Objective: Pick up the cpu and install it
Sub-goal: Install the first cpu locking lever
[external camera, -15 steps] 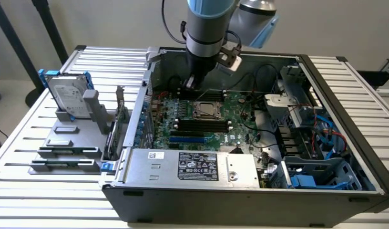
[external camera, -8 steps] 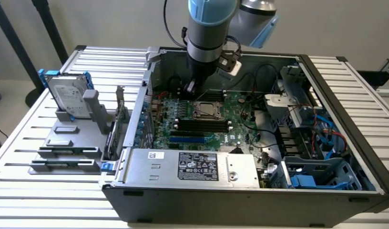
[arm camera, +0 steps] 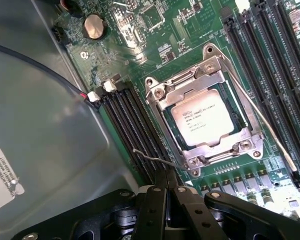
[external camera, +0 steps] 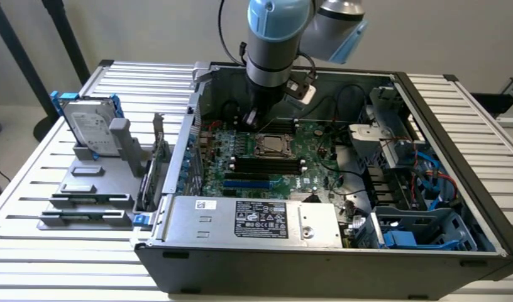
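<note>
The cpu (arm camera: 199, 119), a flat square chip with a silver-grey printed top, lies in its socket on the green motherboard (arm camera: 165, 45), under the metal retention frame (arm camera: 205, 75). In the exterior view the cpu (external camera: 271, 145) sits mid-board inside the open computer case. My gripper (arm camera: 166, 186) is shut, its black fingers pressed together with nothing between them. Its tips hover just beside the socket's near corner, close to a thin wire lever (arm camera: 152, 158). In the exterior view the gripper (external camera: 252, 119) hangs a little beyond the socket.
Black memory slots (arm camera: 135, 125) run beside the socket, and more (arm camera: 270, 60) lie on its other side. A long wire lever (arm camera: 262, 120) lies along the socket. A grey power supply (external camera: 256, 220) fills the case front. A hard drive (external camera: 90, 126) stands on a holder at the exterior view's left.
</note>
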